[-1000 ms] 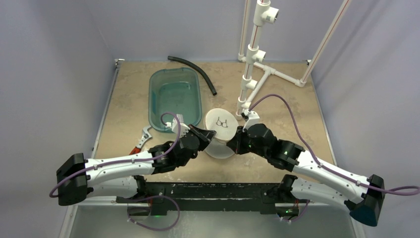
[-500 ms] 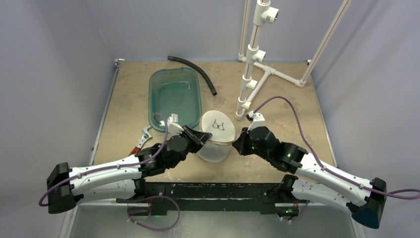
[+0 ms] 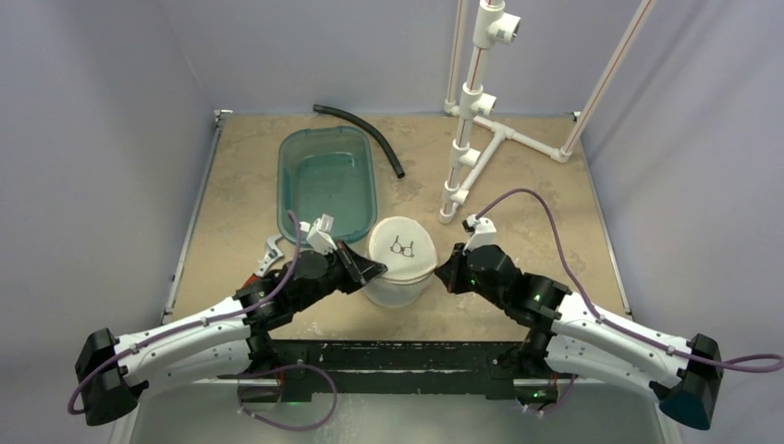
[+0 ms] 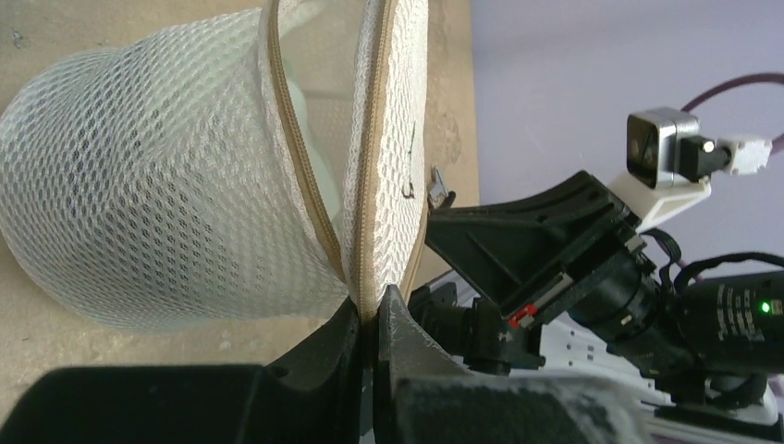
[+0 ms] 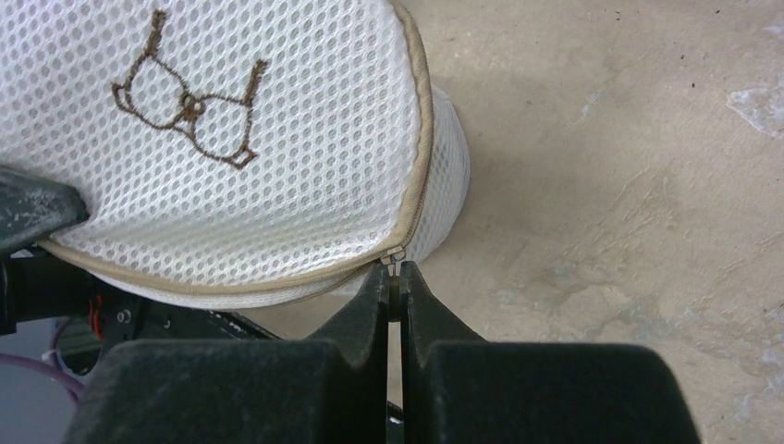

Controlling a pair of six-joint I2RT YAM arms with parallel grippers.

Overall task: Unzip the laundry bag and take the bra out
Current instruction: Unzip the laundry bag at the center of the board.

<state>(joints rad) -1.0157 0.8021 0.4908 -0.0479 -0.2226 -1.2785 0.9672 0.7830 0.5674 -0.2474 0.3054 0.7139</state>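
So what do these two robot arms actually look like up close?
They match. The left arm and right arm are white tubes joined by chunky black joints, with black wrist ends. A thin purple cable loops along each. Each wrist carries a small boxy camera on a white mount, and a green light glows on the right one. The jaws are black and wedge-shaped.

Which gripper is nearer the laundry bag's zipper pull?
Right. The right gripper is shut on the zipper pull at the rim of the laundry bag; the left gripper pinches that rim on the opposite side.

laundry bag (image 3: 402, 250) 1 | tub (image 3: 326, 180) 1 | hose (image 3: 368, 128) 1 | wrench (image 3: 268, 250) 1 | pipe-frame (image 3: 471, 102) 1
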